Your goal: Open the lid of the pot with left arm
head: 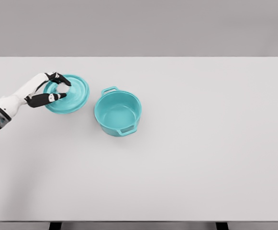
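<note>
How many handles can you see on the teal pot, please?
2. On the open round teal pot, one loop handle sits at its far-left rim and the other handle at its near-right rim. No others show.

Teal lid [71, 94] off, beside open pot [117, 114]

Smooth, satin teal-enamelled pot [117, 114] and lid [71, 96] on a matt, pale-grey table [201, 158].

We see bright, even, diffuse light; the pot [117, 113] casts only faint soft shadow, edges slightly soft.
</note>
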Available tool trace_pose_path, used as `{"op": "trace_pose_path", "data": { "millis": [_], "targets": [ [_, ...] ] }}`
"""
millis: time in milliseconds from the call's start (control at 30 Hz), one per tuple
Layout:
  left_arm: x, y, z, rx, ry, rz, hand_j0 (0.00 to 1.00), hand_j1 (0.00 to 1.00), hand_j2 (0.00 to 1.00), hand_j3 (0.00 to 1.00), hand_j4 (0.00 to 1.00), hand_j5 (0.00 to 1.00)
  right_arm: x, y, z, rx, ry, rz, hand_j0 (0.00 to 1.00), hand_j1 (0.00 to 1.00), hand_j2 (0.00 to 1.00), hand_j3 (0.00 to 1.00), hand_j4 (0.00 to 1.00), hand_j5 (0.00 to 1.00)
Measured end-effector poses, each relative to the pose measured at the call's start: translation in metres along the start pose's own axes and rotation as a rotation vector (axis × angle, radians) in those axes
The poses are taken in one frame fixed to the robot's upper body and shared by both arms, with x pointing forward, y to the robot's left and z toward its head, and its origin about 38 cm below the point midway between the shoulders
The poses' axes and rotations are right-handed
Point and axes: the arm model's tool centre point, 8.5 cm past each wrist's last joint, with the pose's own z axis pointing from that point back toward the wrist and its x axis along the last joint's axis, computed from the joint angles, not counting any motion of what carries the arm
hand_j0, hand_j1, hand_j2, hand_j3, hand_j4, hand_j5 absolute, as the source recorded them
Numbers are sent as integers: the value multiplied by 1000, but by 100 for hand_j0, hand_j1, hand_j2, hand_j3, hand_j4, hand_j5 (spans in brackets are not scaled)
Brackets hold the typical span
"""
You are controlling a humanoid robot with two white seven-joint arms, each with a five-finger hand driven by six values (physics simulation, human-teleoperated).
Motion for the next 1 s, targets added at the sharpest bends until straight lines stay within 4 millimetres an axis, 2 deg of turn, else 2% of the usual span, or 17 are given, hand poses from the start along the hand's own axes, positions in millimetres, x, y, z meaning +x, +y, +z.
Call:
{"op": "trace_pose_path", "data": {
  "millis": [600,700,767,800,867,900,1000],
  "targets": [
    [-39,-6,16,11,105,78,50,50,50,50,50,50,0,0,0,0,0,0,100,100,100,100,100,100],
    [-44,-8,18,12,117,87,54,54,54,54,54,54,0,0,0,0,0,0,100,100,100,100,100,100],
    [-45,-8,19,12,120,89,61,61,61,61,61,61,0,0,0,0,0,0,100,100,100,100,100,100],
    [-45,-8,19,11,121,89,68,68,68,68,68,68,0,0,0,0,0,0,100,100,100,100,100,100],
    [-45,-8,19,10,121,88,70,70,70,70,70,70,0,0,0,0,0,0,100,100,100,100,100,100],
    [-45,-9,19,10,121,87,74,74,74,74,74,74,0,0,0,0,0,0,100,100,100,100,100,100],
    [-46,-9,19,8,123,87,76,76,76,76,76,76,0,0,0,0,0,0,100,100,100,100,100,100]
  ]
}}
